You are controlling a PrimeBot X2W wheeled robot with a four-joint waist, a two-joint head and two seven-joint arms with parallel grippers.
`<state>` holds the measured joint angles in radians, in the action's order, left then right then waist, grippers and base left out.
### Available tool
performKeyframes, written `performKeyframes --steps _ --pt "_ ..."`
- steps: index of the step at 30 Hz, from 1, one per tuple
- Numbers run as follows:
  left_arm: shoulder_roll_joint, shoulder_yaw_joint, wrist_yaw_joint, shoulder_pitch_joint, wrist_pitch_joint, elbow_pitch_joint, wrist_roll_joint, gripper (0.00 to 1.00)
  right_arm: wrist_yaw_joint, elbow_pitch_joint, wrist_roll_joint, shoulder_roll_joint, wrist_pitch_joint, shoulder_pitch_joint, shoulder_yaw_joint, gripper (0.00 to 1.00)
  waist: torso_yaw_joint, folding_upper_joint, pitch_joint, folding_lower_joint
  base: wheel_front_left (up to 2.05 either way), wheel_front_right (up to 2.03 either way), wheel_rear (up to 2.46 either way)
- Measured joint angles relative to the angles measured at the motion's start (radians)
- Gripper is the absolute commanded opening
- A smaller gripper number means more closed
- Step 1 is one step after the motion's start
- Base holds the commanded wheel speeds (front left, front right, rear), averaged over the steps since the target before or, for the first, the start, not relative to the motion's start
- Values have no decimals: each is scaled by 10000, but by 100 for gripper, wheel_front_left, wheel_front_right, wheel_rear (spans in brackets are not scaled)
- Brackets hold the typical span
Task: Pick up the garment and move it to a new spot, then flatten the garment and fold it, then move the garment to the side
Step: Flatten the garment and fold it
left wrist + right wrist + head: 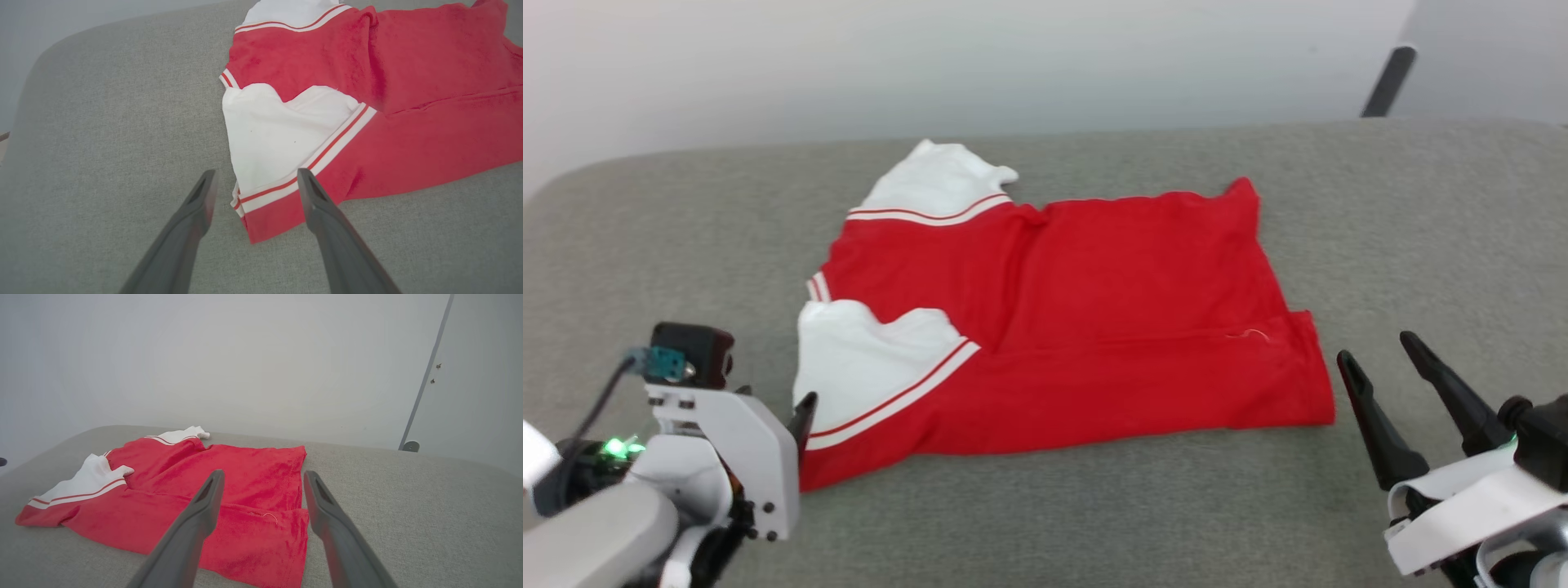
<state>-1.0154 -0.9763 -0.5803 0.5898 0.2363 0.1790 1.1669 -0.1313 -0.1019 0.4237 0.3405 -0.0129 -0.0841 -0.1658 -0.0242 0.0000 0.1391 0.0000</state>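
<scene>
In the head view the left gripper (256,175) is mostly hidden behind its own white wrist housing; one dark fingertip (805,411) shows, just beside the garment (1094,327). The left wrist view has both fingers spread wide and holding nothing; they straddle the garment's near corner, where a white sleeve (269,134) meets striped trim. The finger on that view's right overlaps the red cloth, perhaps touching it, though the angle is too poor to say. The garment runs off that view's top and right edges.

The right gripper (1376,346) is released too, fingers well parted and empty. It stands just to the right of the garment's hem edge, with a strip of grey cushion (1094,506) between them. From its own wrist the garment lies ahead and to the left, partly covered by the left-hand finger.

The garment lies folded on the cushion between the two grippers, red side up, nearer the left one; its lower layers are hidden under the top panel. A second white sleeve (939,184) pokes out at the far edge, well ahead of the left gripper. A small pale thread (1250,333) sits near the hem. A dark pole (1388,82), cut off by the cushion's far edge, leans by the wall (931,65).
</scene>
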Motion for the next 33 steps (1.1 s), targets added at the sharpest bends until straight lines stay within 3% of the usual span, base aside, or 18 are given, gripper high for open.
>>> performKeyframes --steps 12,26,29,30,33 --pt "-316 -38 414 80 1762 -1028 1273 100 0 -548 -105 -823 -17 597 380 100 -885 0 522 0 0 0 0" --pt "-117 63 708 -312 2036 -1969 2056 100 0 -552 -56 -991 -268 578 483 100 -1225 0 1141 0 0 0 0" --pt "-4 84 909 -298 2107 -2180 2150 36 0 -560 -59 -995 -263 541 499 100 -1219 0 1200 0 0 0 0" --pt "25 90 1009 -272 2113 -2234 2150 0 0 -560 -61 -993 -251 516 502 100 -1212 0 1214 0 0 0 0" --pt "169 115 1246 -177 1925 -2397 2057 0 0 -556 -59 -988 -219 485 518 100 -1189 0 1253 0 0 0 0"
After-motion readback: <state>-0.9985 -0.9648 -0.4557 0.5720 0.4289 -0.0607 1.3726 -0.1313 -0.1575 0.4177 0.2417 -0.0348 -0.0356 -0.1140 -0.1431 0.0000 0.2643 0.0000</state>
